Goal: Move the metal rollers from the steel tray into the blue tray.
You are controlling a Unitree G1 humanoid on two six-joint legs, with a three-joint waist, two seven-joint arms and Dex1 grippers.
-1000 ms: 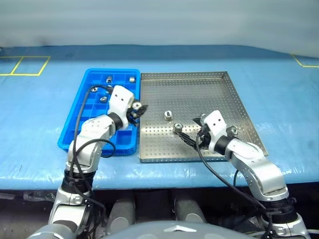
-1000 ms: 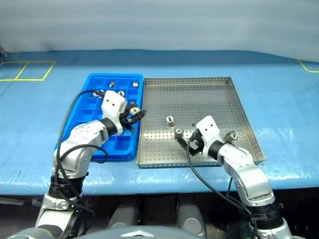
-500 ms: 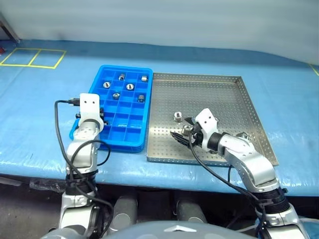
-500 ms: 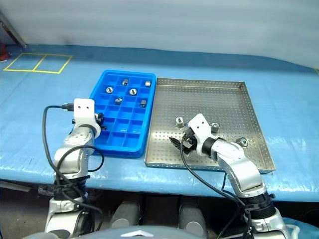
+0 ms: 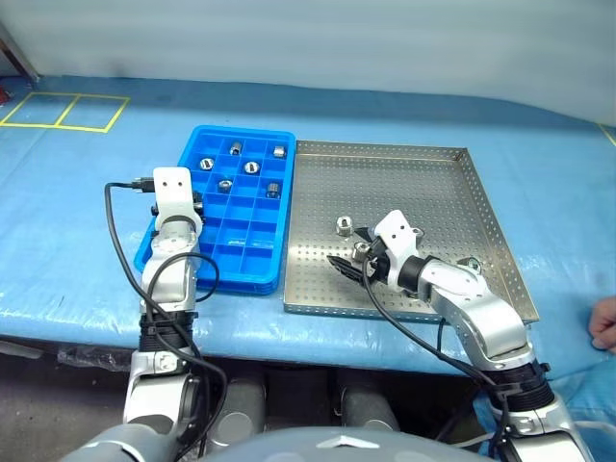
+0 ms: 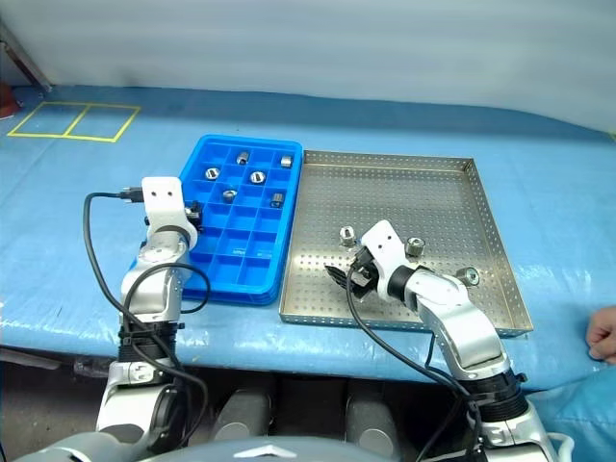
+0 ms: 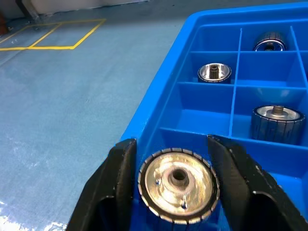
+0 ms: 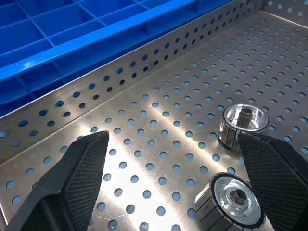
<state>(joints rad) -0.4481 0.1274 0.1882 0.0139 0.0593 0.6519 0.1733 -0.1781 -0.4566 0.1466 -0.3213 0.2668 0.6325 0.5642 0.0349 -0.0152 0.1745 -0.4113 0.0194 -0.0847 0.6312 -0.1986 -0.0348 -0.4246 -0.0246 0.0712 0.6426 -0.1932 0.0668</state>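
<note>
The left gripper (image 7: pixel 171 192) sits at the near left edge of the bright blue plastic compartment tray (image 5: pixel 189 255), its two black fingers on either side of a ribbed silver metal roller (image 7: pixel 178 191) with a dark centre hole. The fingers look slightly parted rather than clamped, and I cannot tell whether they are still pinching it or have let it go into the compartment below. Six more rollers already lie in the far cells of that tray, among them one at (image 5: pixel 251 167).

The right gripper (image 8: pixel 168 187) hangs wide open and empty, low over the large perforated steel tray (image 5: pixel 443 183), with two rollers just ahead of its fingertips, the nearer one (image 8: pixel 235 199) between the spread fingers. Two others rest on the same tray, one by the right rim (image 6: pixel 469 275). A person's hand (image 5: pixel 604 322) shows at the right edge of the blue-covered table (image 5: pixel 77 221).

To do this well, I'd say the left should open fully and lift straight up so the roller stays settled in its cell. The right should centre on the nearer roller alone, keeping clear of its neighbour before closing.
</note>
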